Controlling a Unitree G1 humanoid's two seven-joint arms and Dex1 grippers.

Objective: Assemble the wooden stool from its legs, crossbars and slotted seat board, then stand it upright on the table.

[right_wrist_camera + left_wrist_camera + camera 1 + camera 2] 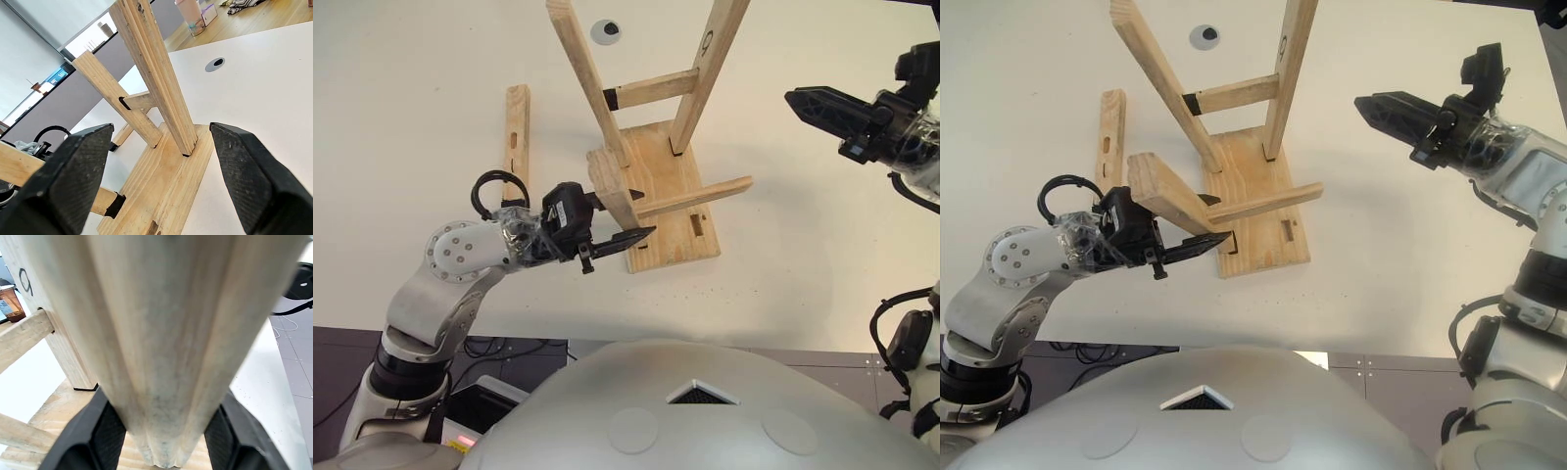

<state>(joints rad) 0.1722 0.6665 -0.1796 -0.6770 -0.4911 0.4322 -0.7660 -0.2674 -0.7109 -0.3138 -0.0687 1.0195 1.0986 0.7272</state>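
Left wrist view is showing the left gripper [164, 445] clamping a stiff, probably light leg [161, 333] near its lower end, sensibly close to the seat board [677, 230] lying on the table [411, 78], while the right gripper [1371, 106] is hovering open-jawed, well apart.

Grey round grommet [606, 31] set in the white bench [401, 147], far side. Black cables [504, 348] and a dark box [489, 406] with a pink light sit below the near left edge. Dark floor tiles [1371, 382] near right. Pinkish bottle [188, 17] and cloth [244, 5] sit on the wood tabletop [274, 14] beyond the far edge.
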